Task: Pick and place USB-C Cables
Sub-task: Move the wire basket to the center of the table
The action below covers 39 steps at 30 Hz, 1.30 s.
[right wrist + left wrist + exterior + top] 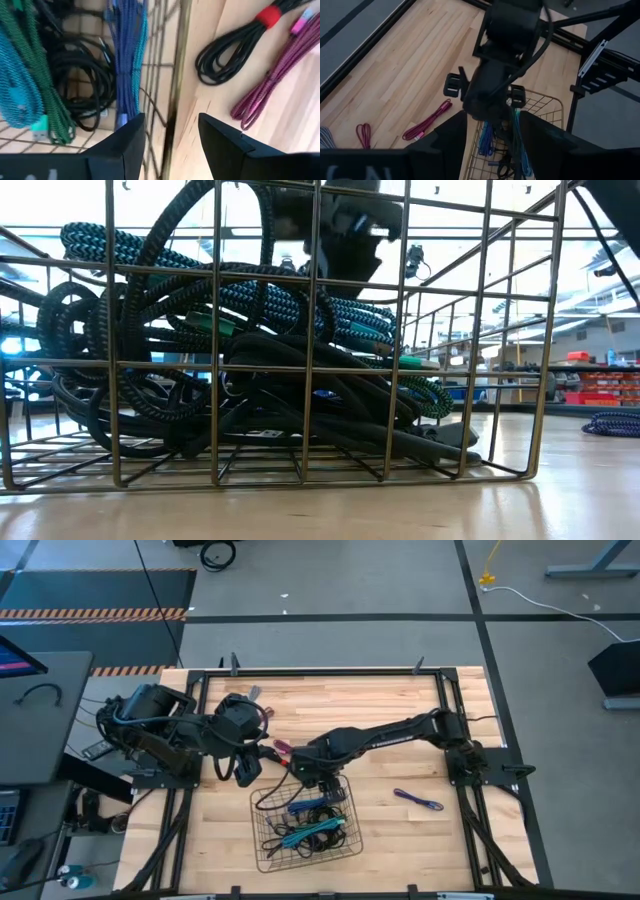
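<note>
A wire basket (262, 840) stands at the table's near middle. It holds several USB-C cables: blue (127, 55), teal (17, 85), green (52, 107) and black (85, 75). Outside its far rim (180, 65), a black cable with a red tie (235, 47) and a magenta cable (272, 82) lie on the wood. My right gripper (167, 140) hangs open and empty over that rim, pointing steeply down. My left gripper (492, 150) waits open and raised at the basket's far left, looking at the right arm's wrist (492, 90).
A purple cable (418, 801) lies alone on the table right of the basket. In the left wrist view, a long magenta cable (427, 121) and a small magenta coil (364, 134) lie on the wood. Black frame rails (450, 710) border the tabletop.
</note>
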Each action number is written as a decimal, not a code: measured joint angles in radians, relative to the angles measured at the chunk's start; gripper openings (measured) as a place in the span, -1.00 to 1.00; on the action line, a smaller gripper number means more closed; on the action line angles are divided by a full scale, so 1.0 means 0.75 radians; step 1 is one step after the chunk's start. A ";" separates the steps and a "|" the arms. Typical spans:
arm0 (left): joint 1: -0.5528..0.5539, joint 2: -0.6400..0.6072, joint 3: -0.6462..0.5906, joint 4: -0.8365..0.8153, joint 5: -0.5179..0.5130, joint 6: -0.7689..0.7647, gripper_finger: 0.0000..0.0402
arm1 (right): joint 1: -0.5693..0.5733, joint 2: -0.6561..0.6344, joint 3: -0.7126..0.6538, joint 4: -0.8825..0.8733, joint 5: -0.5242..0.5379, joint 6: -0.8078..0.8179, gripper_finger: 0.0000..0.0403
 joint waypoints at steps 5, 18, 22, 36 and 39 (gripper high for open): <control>0.000 0.000 0.000 0.001 0.000 0.000 -0.07 | -0.015 0.053 0.000 0.008 -0.003 0.013 -0.09; 0.000 0.000 0.000 0.000 0.001 0.011 -0.07 | -0.039 0.052 0.001 -0.031 -0.068 0.077 -0.92; 0.000 0.000 0.000 0.000 0.001 0.011 -0.07 | -0.057 0.052 0.001 -0.051 -0.107 0.078 -0.97; 0.000 0.000 0.000 0.000 0.026 0.015 -0.07 | -0.142 0.053 0.001 -0.237 -0.093 0.052 -0.98; 0.000 0.000 0.000 -0.001 0.026 0.026 -0.07 | -0.170 0.053 0.001 -0.302 -0.084 0.047 -0.98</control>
